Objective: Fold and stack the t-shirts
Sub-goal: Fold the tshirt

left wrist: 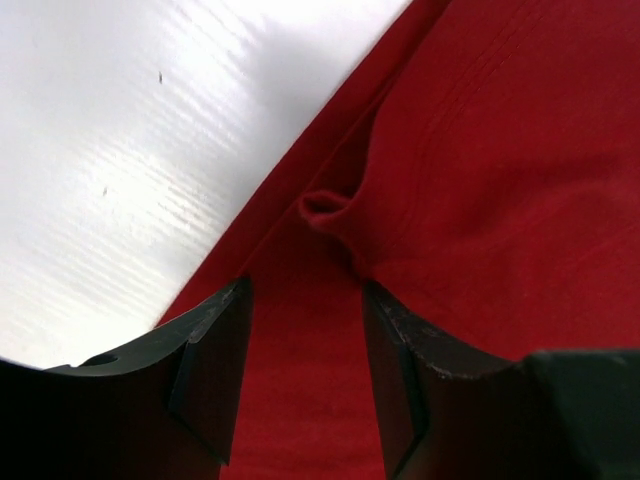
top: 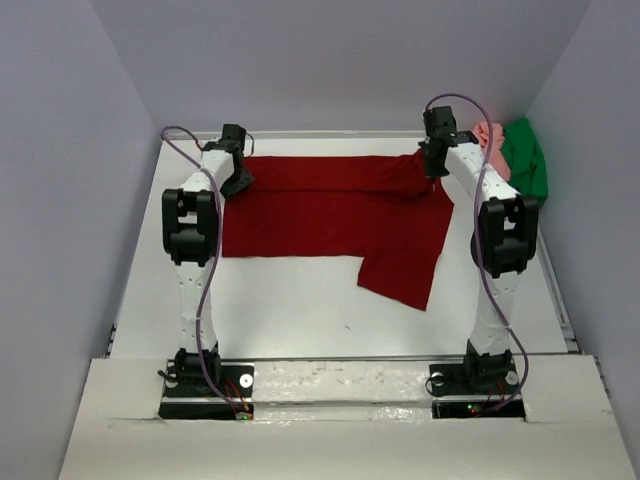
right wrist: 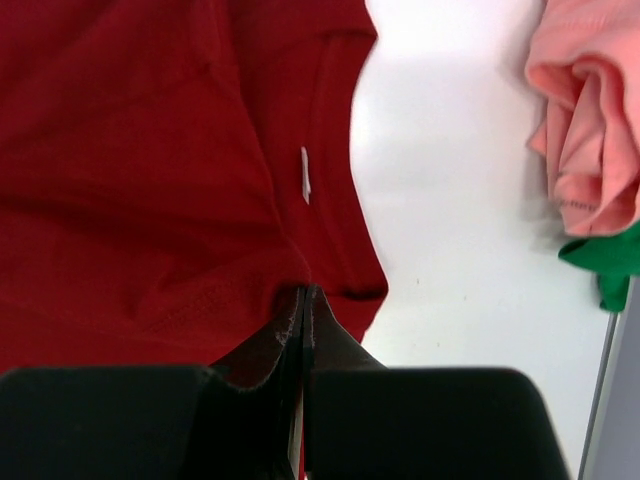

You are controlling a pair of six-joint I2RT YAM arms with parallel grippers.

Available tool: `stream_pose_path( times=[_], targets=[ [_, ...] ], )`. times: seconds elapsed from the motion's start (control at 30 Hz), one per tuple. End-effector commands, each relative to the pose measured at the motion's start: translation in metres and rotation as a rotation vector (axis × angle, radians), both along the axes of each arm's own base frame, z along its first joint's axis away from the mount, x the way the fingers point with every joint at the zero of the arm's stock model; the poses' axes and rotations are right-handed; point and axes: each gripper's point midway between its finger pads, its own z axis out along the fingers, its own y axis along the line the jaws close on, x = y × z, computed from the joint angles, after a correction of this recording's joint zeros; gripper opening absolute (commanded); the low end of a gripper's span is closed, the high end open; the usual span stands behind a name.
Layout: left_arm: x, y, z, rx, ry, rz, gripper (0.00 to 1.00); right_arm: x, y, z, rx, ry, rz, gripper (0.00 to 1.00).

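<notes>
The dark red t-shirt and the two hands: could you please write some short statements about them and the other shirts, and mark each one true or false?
1. The dark red t-shirt lies spread on the table between the two arms. True.
2. The left hand is closed on the red cloth. False: its jaws stand apart over the cloth.
3. The right hand is shut and pinches the red cloth. True.
4. The pink t-shirt lies folded flat on the red one. False: it lies crumpled at the far right corner, apart from the red one.
5. In the top view, the green t-shirt lies right of the pink one. True.
</notes>
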Motion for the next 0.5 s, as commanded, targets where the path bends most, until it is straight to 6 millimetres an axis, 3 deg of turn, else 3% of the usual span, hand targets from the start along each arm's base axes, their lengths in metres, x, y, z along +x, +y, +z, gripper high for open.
stream_pose_path(
  times=[0.0,0.3,0.47],
  targets=[
    [-0.001,-0.003,0.057,-0.061,-0.111,0.067,0.58,-0.02,-0.017,-0.02,-0.044,0.076,-0.115,0.0],
    [-0.005,-0.002,0.094,-0.06,-0.177,0.05,0.58,-0.054,-0.025,-0.084,-0.069,0.257,-0.241,0.0],
    [-0.004,0.0,0.119,-0.047,-0.229,0.024,0.58,-0.065,-0.027,-0.099,-0.073,0.294,-0.267,0.0]
  ],
)
